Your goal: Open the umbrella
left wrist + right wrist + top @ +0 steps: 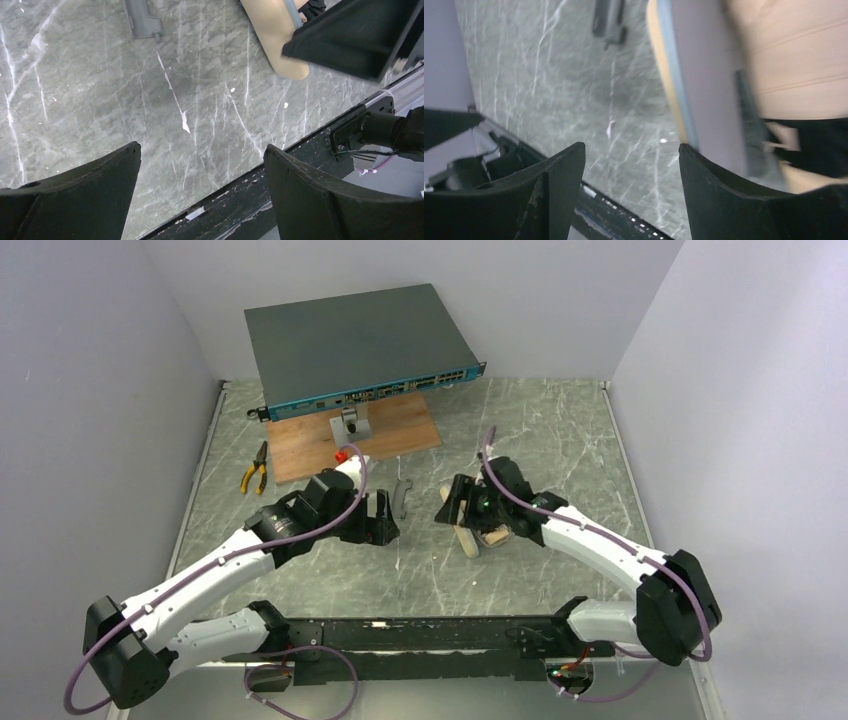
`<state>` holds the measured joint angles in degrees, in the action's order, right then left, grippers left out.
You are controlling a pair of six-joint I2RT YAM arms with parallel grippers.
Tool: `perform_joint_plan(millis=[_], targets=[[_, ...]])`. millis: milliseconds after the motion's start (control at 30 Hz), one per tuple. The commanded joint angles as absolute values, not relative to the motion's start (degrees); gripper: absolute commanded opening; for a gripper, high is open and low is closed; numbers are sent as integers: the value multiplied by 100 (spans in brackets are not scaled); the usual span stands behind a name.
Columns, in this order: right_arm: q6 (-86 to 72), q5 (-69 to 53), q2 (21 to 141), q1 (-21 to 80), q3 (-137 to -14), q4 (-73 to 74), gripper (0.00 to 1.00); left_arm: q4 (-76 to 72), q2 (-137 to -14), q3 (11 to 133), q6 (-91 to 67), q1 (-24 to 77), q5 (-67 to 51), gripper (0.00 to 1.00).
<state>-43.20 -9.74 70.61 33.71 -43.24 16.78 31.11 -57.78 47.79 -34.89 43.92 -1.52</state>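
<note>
Cream-beige fabric with a bit of black under it is pretty much all you get of the umbrella (472,540), which sits on the marble table (560,440) a little right of centre and toward the near edge, still a compact bundle, not spread out. In the right wrist view the umbrella (794,55) fills the upper right, with a pale oblong case shell (704,85) with a tan and blue rim right beside it. The right gripper (455,502) is right over that bundle, and from its own camera the right gripper (631,147) has its fingers well apart with only bare marble in the gap, so it's gripping nothing; the shell's edge runs down by the inner side of one finger, can't tell if they touch. The left gripper (388,512) is just left of the umbrella, also spread wide over empty table, see left gripper (201,150), with the case shell's rounded beige end (280,45) up top. A small grey part (402,496) lies between the two claws. Farther back there's a wooden board (400,430), a network switch (360,345) tilted over it, and yellow-handled pliers (254,469) off to the left.
</note>
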Motion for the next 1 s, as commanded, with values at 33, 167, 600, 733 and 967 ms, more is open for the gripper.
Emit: perform_joint_plan(millis=[33,167,600,733,967], targets=[[-4767,-1386,7451,4181,-4499,995,70,3096,-5534,4744,-3559,4395,-18,94],[-4813,-1465,7674,4670,-4629,778,71,3154,-5575,4822,-3537,4395,-18,94],[-3568,-39,6781,4576,-5528,2629,92,2652,-5831,4811,-3814,4398,108,93],[-3483,394,6134,3895,-5531,3165,92,2074,-6303,4951,-4147,4411,-132,96],[-3606,1277,5856,3337,-5249,3698,96,1284,-7608,5665,-4574,4721,-366,99]])
